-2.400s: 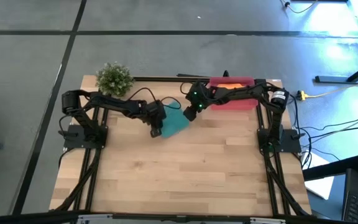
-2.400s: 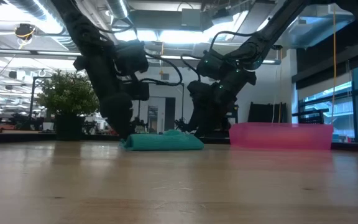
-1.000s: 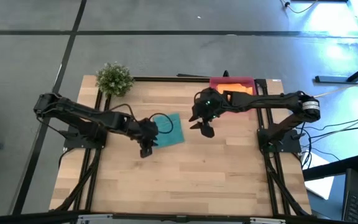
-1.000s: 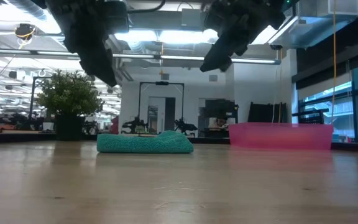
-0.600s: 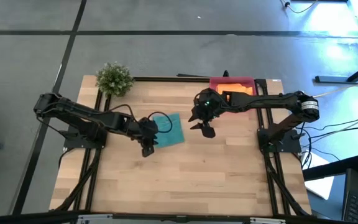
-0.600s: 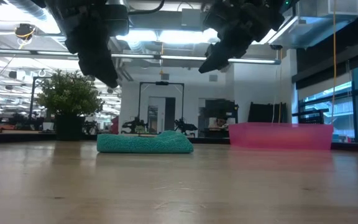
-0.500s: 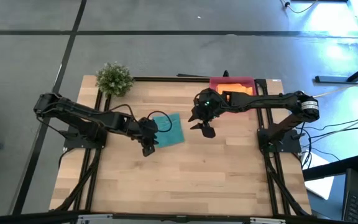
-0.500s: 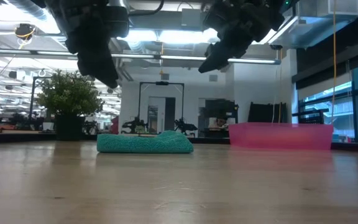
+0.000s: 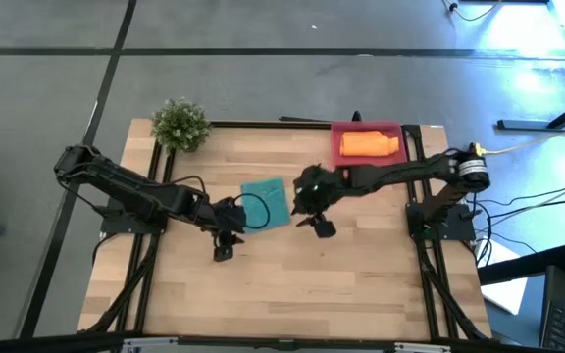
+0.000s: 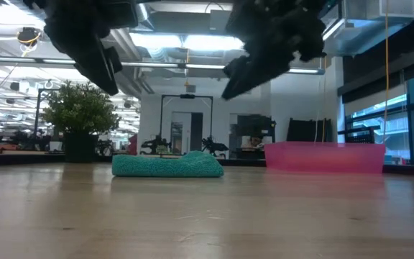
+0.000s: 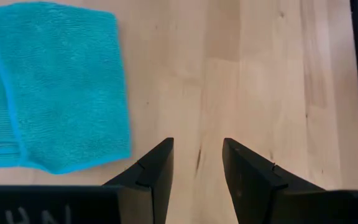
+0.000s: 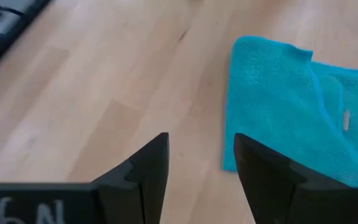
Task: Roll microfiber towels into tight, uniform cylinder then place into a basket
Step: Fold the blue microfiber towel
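Arms raised over teal towel, roll not yet begun.

Nearest the front edge of the wooden tabletop (image 9: 292,284), left end effector (image 9: 223,246) hovering with fingers apart, empty, just off the cloth's near-left corner. Right end effector (image 9: 315,224) likewise lifted, fingers apart, empty, just beside the cloth's right edge. Between them the teal towel (image 9: 266,204), lying folded and flat near mid-table, soft and looped, edges uneven, one corner turned over. Likely next: descending to pinch an edge and roll tightly. Farther back, the orange towel (image 9: 368,144) resting rolled inside the basket (image 9: 339,129); small green plant (image 9: 179,123) at far left.
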Available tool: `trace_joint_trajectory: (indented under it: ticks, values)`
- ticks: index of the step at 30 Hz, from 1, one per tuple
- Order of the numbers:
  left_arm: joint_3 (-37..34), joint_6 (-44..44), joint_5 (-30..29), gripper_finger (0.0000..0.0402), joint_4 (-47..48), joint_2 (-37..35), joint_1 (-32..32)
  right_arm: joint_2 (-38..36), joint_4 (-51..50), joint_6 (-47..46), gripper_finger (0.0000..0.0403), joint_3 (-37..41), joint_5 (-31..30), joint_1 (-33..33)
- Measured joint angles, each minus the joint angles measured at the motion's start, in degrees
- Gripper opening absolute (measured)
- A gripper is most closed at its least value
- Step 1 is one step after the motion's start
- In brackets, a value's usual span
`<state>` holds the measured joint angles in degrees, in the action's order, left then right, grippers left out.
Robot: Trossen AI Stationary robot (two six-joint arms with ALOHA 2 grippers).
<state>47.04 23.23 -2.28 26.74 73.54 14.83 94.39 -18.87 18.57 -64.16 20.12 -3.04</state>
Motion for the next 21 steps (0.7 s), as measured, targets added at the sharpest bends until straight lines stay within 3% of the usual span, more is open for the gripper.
trace_joint_trajectory:
  ticks: [12, 21]
  values:
    - [-0.06, -0.19, -3.01, 0.0129, 0.07, 0.00, 2.91, 11.95, 10.90, 1.46, 0.0181, 0.00, -17.35, 4.60]
    - [-0.06, 0.27, -6.30, 0.0129, -0.18, 0.00, 2.82, 17.35, 12.99, 4.32, 0.0181, 0.00, -20.66, 4.36]
